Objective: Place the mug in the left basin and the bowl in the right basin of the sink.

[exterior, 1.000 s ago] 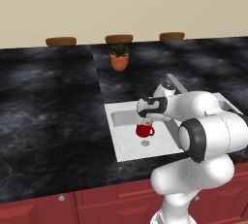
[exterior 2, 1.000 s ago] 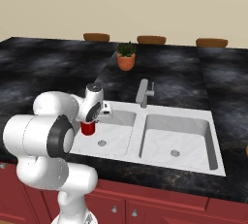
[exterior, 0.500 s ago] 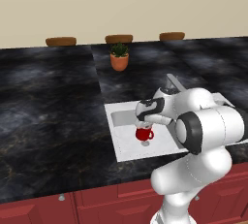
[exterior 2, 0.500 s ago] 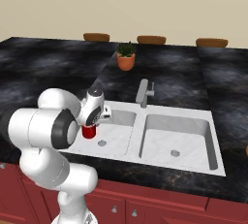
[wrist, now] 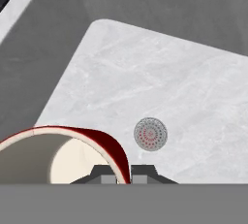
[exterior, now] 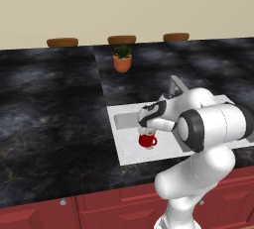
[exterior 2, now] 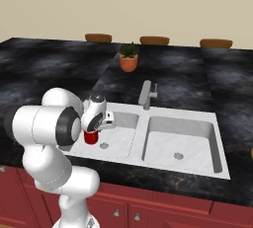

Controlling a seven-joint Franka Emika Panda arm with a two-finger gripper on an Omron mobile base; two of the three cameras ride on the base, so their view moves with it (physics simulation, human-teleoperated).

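In the left basin [exterior 2: 121,134] of sink [exterior 2: 217,165]: mug [exterior: 147,140], red w/ white inside, upright, hanging over the basin floor; whether it touches the floor, can't tell. Gripper [wrist: 124,173] pinched on the mug's rim, one fingertip inside the wall, one outside. Round grey drain [wrist: 150,134] just beside the mug, on bare basin floor. Right basin [exterior 2: 197,143] next to it, own drain in the middle. Grey faucet [exterior 2: 147,94] stands at the back, btwn the two basins. Sink set in black marbled counter [exterior: 49,109]. Orange plant pot [exterior: 122,62] w/ green plant further back on the counter, well apart from sink. Three brown discs [exterior 2: 154,40] along the far edge by the wall
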